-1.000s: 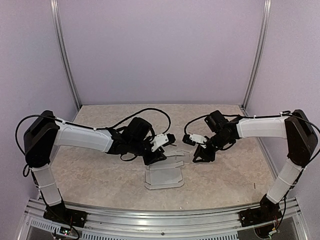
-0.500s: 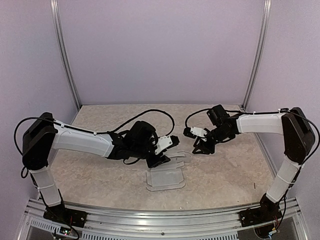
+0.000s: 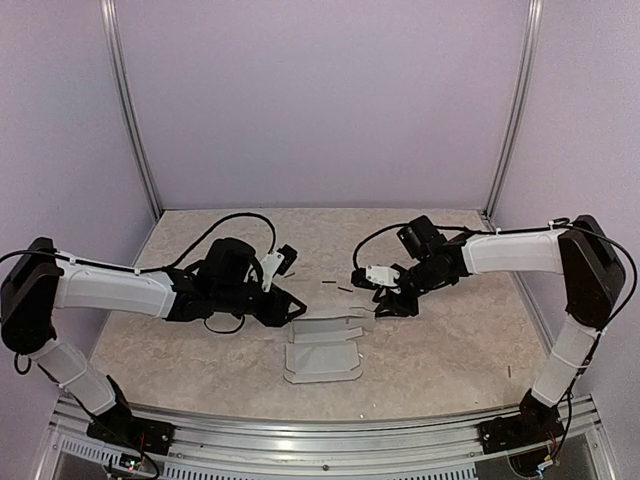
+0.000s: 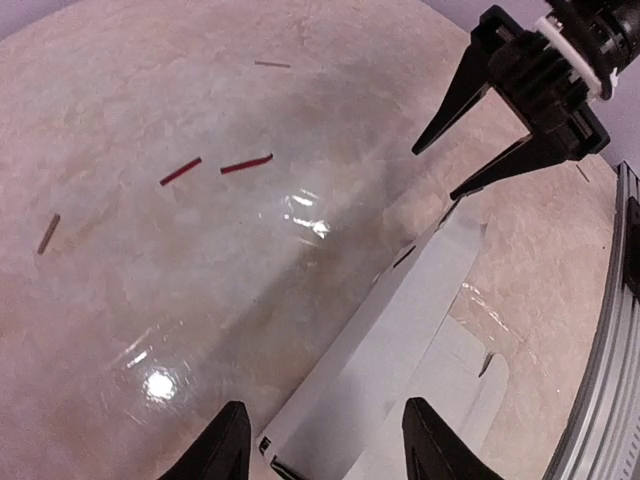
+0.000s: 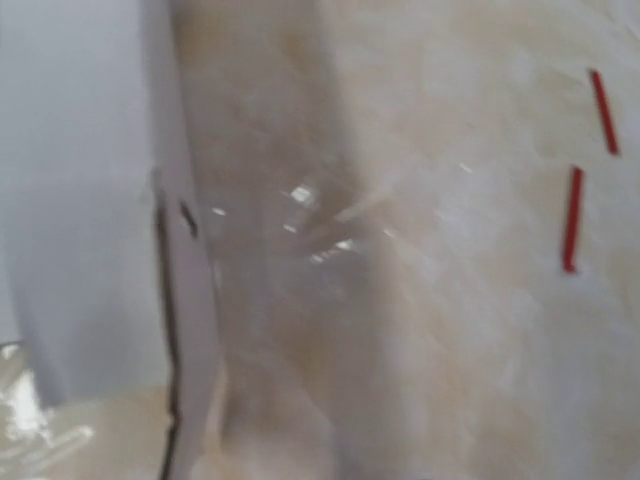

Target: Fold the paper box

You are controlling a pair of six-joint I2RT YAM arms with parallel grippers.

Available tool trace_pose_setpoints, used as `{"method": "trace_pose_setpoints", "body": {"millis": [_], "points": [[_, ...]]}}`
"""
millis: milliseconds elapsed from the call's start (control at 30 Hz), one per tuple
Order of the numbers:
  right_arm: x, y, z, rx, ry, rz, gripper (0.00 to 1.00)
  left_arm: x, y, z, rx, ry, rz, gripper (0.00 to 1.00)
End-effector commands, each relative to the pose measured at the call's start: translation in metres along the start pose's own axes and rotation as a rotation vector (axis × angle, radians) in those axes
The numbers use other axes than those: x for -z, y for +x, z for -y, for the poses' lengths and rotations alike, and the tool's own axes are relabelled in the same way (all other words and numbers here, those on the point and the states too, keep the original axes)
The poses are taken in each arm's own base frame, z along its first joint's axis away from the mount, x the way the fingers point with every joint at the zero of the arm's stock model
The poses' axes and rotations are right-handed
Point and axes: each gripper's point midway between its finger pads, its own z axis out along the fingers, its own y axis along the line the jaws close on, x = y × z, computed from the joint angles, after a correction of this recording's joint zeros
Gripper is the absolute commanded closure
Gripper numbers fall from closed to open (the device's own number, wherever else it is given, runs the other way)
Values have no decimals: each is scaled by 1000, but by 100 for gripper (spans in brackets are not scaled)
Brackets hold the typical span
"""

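Observation:
The paper box (image 3: 322,355) is a pale grey-white card blank lying mostly flat on the marble-patterned table, with its far strip (image 3: 335,326) folded up a little. My left gripper (image 3: 292,308) is just left of that far strip, open and holding nothing. In the left wrist view its fingertips (image 4: 235,430) straddle the far left corner of the box (image 4: 400,340). My right gripper (image 3: 388,305) hovers at the box's far right corner. The left wrist view shows that gripper (image 4: 434,172) open and empty. The right wrist view is blurred, showing the box (image 5: 70,180) at its left but no fingers.
Thin dark-red scraps (image 3: 335,286) lie on the table beyond the box; they show as scraps (image 4: 245,163) and scraps (image 5: 572,220) in the wrist views. An aluminium rail (image 3: 320,420) runs along the near edge. Lilac walls with upright posts (image 3: 130,110) close in the table.
My left arm drew back to the left off the box and its jaws widened. The right gripper slid left toward the box's far right corner. The box shifted slightly.

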Motion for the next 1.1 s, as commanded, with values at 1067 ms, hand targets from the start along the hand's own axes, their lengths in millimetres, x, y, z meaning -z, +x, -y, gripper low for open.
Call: {"method": "trace_pose_setpoints", "body": {"millis": [1067], "points": [[-3, 12, -68, 83, -124, -115, 59, 27, 38, 27, 37, 226, 101, 50]]}}
